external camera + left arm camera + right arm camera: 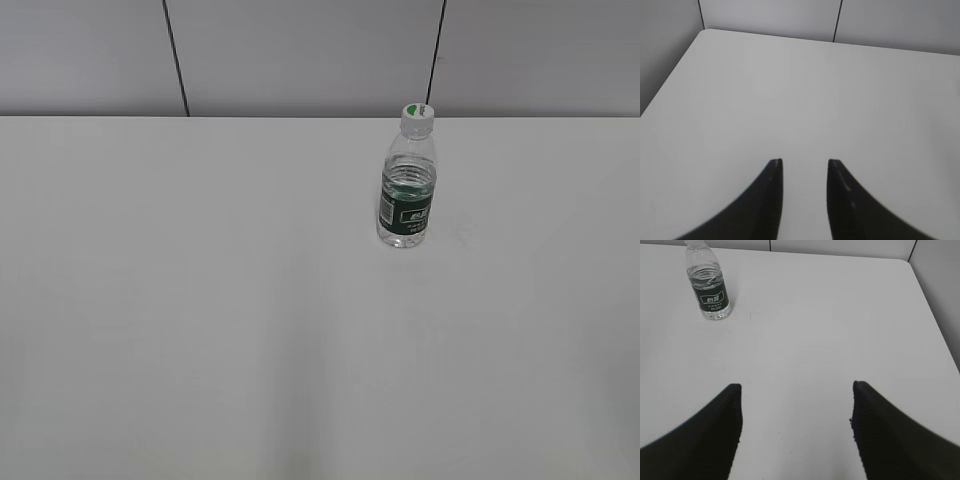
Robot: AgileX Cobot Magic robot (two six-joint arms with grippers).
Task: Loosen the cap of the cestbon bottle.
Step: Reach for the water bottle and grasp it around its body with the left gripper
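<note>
The cestbon bottle [407, 195] stands upright on the white table toward the back right, clear with a dark green label band. Its white cap [417, 119] with a green patch sits on the neck. The bottle also shows in the right wrist view [709, 287] at the top left, its cap cut off by the frame edge. My right gripper [796, 387] is open and empty, well short of the bottle and to its right. My left gripper [805, 161] is open and empty over bare table; the bottle is not in its view. Neither gripper shows in the exterior view.
The white table [200, 300] runs back to a grey panelled wall [300, 50]. Its rounded far left corner [705, 31] and left edge show in the left wrist view, its far right corner [905, 261] and right edge in the right wrist view.
</note>
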